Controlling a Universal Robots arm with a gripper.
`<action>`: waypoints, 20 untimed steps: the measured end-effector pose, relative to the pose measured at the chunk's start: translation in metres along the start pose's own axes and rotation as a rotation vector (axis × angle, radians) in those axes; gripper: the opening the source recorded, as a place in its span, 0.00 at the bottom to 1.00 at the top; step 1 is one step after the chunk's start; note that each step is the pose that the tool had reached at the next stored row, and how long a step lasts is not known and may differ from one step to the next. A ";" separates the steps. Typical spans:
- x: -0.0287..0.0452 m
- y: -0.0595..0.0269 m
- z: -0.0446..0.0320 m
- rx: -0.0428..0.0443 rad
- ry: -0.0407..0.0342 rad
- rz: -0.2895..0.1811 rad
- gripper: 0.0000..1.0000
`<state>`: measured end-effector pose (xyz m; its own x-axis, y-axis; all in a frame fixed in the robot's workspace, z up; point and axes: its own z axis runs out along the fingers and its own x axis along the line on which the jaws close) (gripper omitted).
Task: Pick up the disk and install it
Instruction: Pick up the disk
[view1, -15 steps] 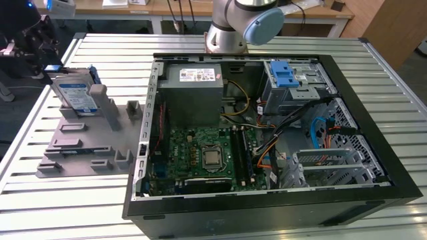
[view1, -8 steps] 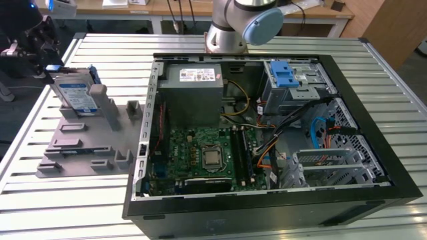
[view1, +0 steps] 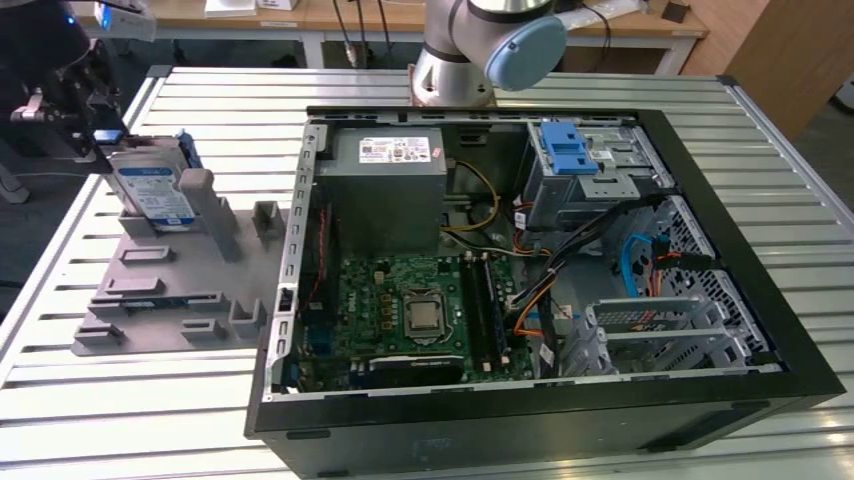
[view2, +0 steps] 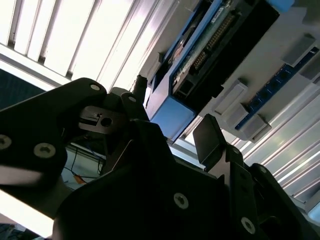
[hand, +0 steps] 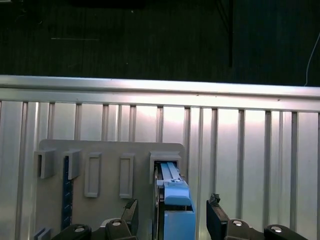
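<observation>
Fingers (hand: 217, 220), spread wide and empty, flank the upper edge of the disk (hand: 172, 197), which stands on edge in a grey rack (hand: 107, 150) on the table (hand: 240, 150), its thin side between them.

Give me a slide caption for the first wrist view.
Open claw straddles the disk standing on edge in its grey holder.

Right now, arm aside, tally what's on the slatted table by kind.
disk: 1
grey holder plate: 1
open computer case: 1
memory stick: 1
Total: 4
</observation>
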<state>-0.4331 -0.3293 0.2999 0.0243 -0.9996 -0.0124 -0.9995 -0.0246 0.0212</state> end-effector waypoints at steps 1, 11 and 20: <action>0.0000 0.0000 0.0010 0.0000 0.0000 0.000 0.65; 0.0023 0.0000 0.0086 0.0000 0.0000 0.000 0.57; 0.0031 0.0000 0.0069 0.0029 0.0024 0.000 0.36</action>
<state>-0.4332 -0.3324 0.2930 0.0245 -0.9996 -0.0100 -0.9995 -0.0247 0.0183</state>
